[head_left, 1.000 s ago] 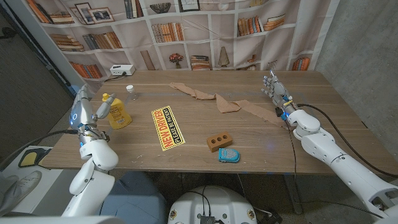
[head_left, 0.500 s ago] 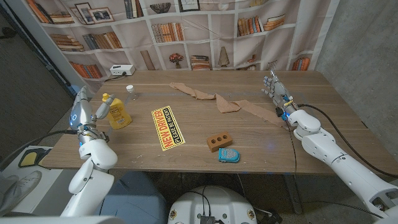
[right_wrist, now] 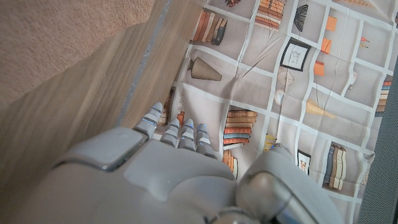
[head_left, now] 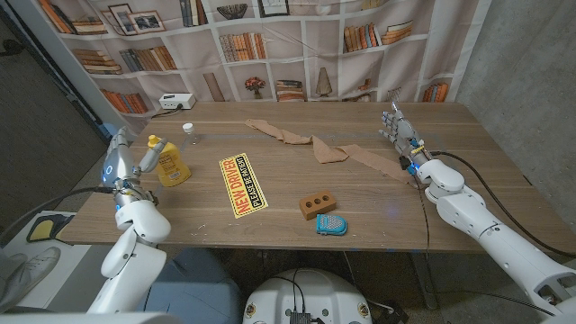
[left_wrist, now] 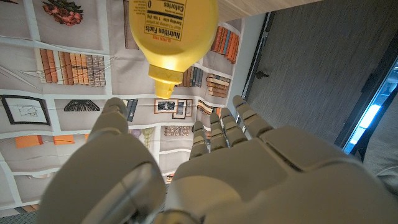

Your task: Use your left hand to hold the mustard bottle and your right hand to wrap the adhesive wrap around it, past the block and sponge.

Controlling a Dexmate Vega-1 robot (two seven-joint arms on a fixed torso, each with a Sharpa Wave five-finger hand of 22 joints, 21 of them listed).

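Nothing has shifted since a second ago. Left hand (head_left: 135,162) stands just beside the mustard bottle (head_left: 169,160), fingers apart, holding nothing. Right hand (head_left: 397,128) waits with fingers spread, the tan wrap (head_left: 324,147) lying just beside it.

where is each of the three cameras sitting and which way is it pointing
Head view: fixed on the robot's head, looking down over the table; both arms enter from the bottom corners.
Left wrist view: on the left wrist, looking along the left hand at the mustard bottle, seen inverted.
Right wrist view: on the right wrist, looking along the right hand past the adhesive wrap to the bookshelf backdrop.
Shared: head and left wrist views both show the bottle.
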